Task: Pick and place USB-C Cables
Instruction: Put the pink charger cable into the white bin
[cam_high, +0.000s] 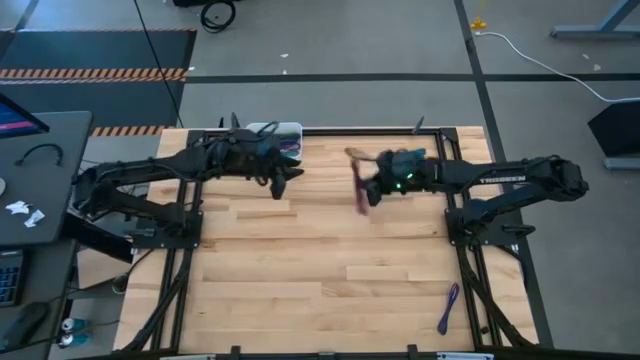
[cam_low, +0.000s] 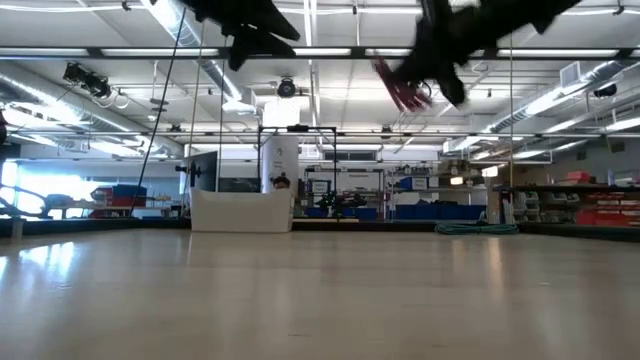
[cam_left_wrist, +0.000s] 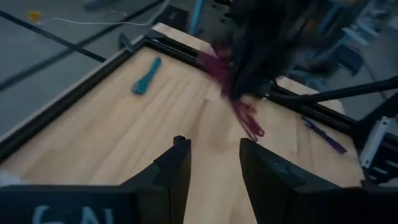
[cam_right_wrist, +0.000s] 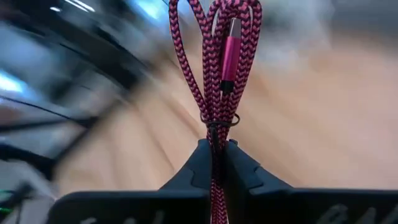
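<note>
Right gripper is clamped on our braided magenta USB-C cable bundle, raised above the wooden table toward 12 o'clock (tied mid-length); left gripper waits parted.

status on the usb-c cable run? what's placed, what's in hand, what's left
Placed: some cables seem to lie in the white bin at the table's far edge; count unclear. In hand: right pincer is shut on a braided magenta cable bundle, lifted off the table. Left pincer is open, empty. Left: a purple cable and a teal cable on the wood.
</note>
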